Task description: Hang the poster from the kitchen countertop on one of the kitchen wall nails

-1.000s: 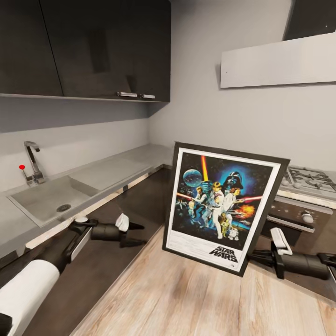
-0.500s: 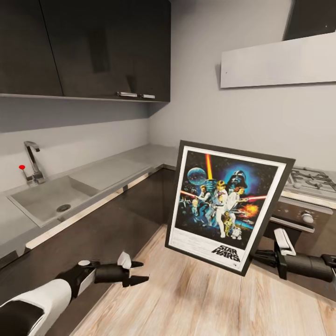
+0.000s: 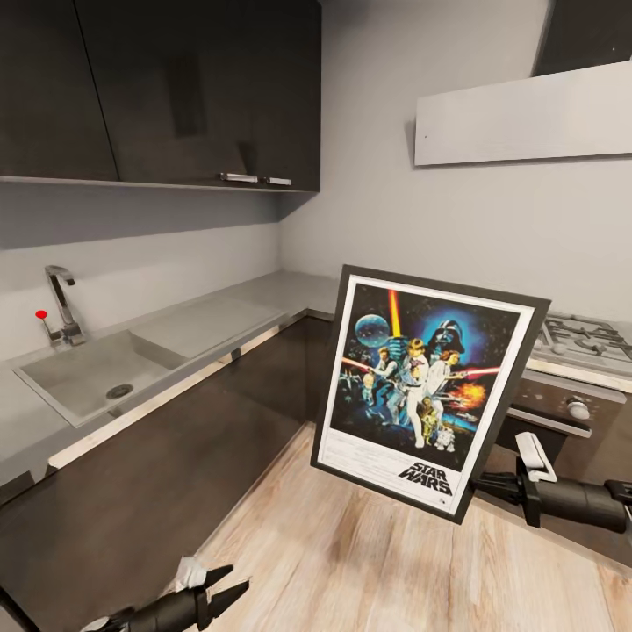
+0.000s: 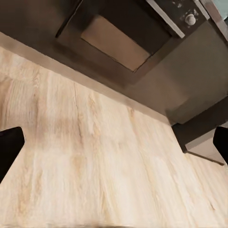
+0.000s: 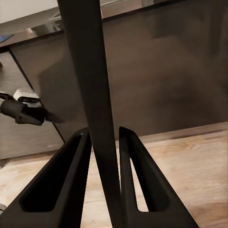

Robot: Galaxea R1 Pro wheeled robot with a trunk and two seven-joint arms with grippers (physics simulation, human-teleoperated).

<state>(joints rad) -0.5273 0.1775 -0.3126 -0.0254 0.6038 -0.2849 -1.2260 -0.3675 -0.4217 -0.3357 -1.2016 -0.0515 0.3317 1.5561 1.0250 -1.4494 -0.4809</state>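
Stretching pale grey, the bench [image 3: 219, 316] runs under dark cabinets [image 3: 158, 88], poster [image 3: 430, 386] tilted in mid-air over wooden floor [image 3: 351, 562], right hand [image 3: 484, 482] pinching its lower corner, left hand [image 3: 230, 586] low, fingers spread.

Black-framed, white-bordered poster [image 3: 427, 389] with colourful figures on dark space; pale grey countertop [image 3: 219, 313]; light wood-grain floor [image 3: 369, 562].

A home kitchen: a pale grey surface [image 3: 219, 320] runs along two walls with a sunken sink [image 3: 88, 373] and a chrome tap [image 3: 61, 303]; dark cupboards [image 3: 167, 88] hang above. A gas hob [image 3: 584, 338] sits over an oven [image 3: 553, 421]; the floor [image 3: 351, 553] is light wood.
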